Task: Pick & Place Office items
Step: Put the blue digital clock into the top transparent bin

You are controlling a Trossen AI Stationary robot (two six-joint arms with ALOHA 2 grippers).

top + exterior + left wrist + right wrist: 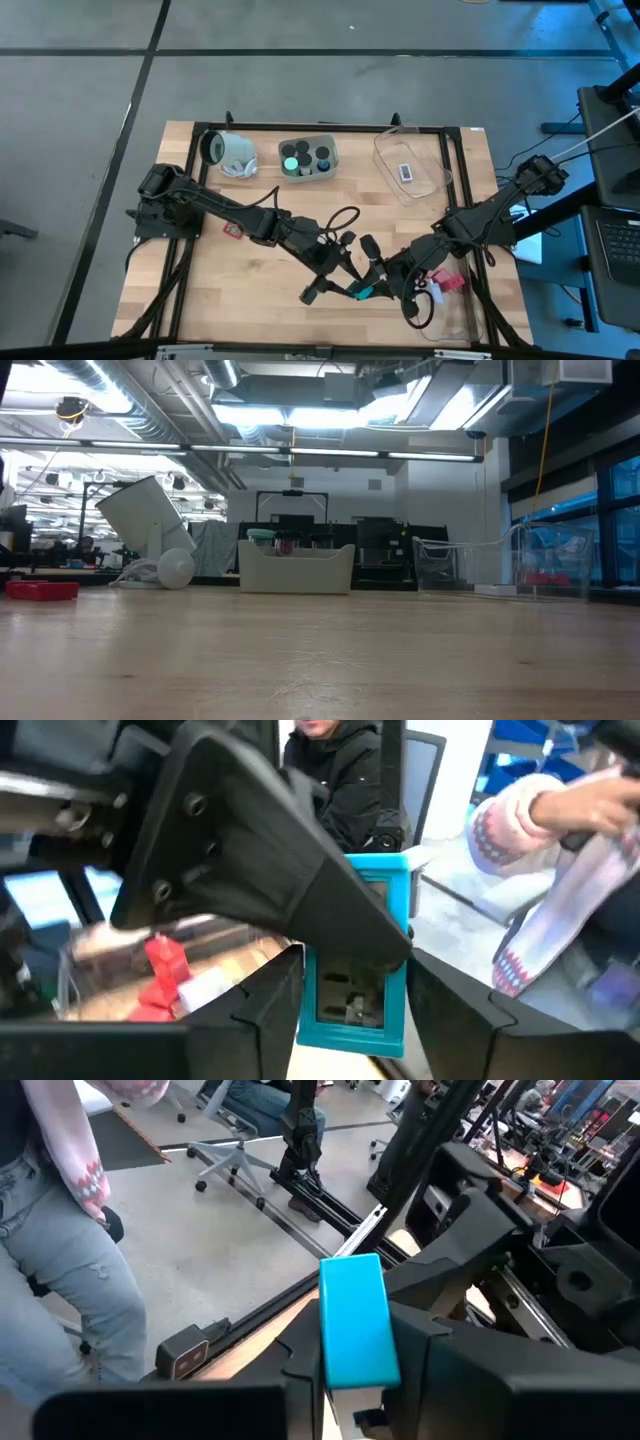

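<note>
While both arms met high over table's near middle, I saw teal piece point(363, 291) pinched between them, off the wood. Right gripper point(385, 282) clamped shut on it, blue back point(352, 1320) sticking up between fingers point(445, 1370). Left gripper point(340, 285) only narrowly parted around same piece point(358, 960), so grip there, couldn't tell. Red bits point(447, 281) sat in clear tray by right arm. Grey tray point(307, 158) at far side held black caps and green one point(291, 163). Red block point(232, 231) lay loose beside left arm.

Bright ceiling strip lights point(300, 410), glare; blurred wrist-view foregrounds.
</note>
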